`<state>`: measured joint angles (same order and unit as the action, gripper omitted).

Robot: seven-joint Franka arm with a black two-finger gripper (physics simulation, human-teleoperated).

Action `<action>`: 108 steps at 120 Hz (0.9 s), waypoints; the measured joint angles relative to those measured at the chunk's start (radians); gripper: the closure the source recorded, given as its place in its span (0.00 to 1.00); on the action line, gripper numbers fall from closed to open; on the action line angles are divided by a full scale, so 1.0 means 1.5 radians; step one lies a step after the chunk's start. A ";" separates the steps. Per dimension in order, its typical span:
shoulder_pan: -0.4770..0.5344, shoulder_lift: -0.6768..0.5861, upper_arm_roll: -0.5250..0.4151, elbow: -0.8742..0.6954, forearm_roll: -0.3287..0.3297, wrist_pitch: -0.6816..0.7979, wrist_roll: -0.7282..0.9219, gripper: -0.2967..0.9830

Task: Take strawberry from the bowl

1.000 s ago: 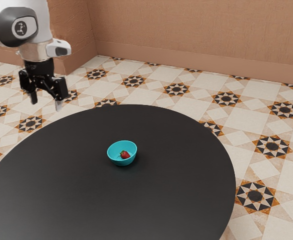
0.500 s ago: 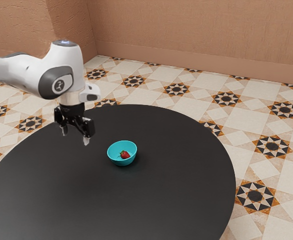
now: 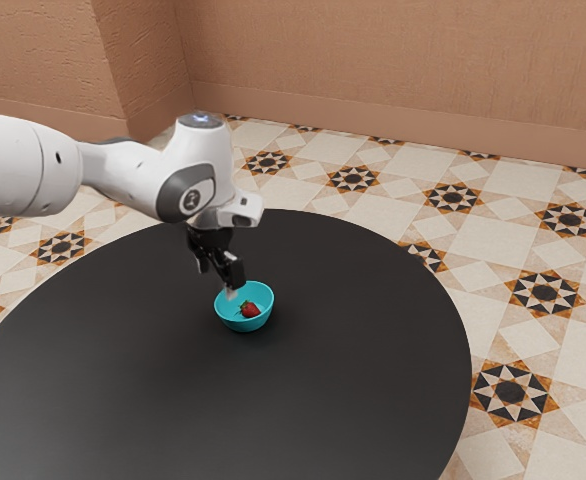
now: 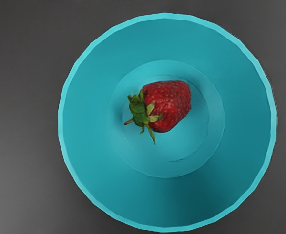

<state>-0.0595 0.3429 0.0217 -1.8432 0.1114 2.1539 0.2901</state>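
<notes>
In the exterior view my black gripper [image 3: 217, 278] hangs above and beside the bowl, at its rim on the exterior view's left. Its two fingers stand apart with nothing between them. The turquoise bowl [image 3: 245, 323] stands upright on the table. Inside it the red strawberry [image 3: 251, 310] rests on the bottom. The wrist view looks down into the bowl [image 4: 167, 204], where the strawberry [image 4: 168, 105] lies on its side, its green leaves and stem at one end.
The round black table [image 3: 373, 340] carries the bowl. Its curved edge drops to a patterned tile floor [image 3: 563, 330], and a brown wall [image 3: 393, 60] rises behind.
My arm has swung toward the exterior view's right and lower, bringing the gripper from past the table's edge to the bowl. Bowl and strawberry have stayed put.
</notes>
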 joint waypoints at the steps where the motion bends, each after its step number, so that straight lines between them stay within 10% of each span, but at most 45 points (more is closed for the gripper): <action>1: -0.001 0.001 0.000 0.000 0.000 0.001 0.004 0.23; 108: -0.028 0.051 0.001 0.031 0.013 0.032 0.316 0.48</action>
<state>-0.1014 0.4193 0.0230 -1.7973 0.1303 2.2024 0.7642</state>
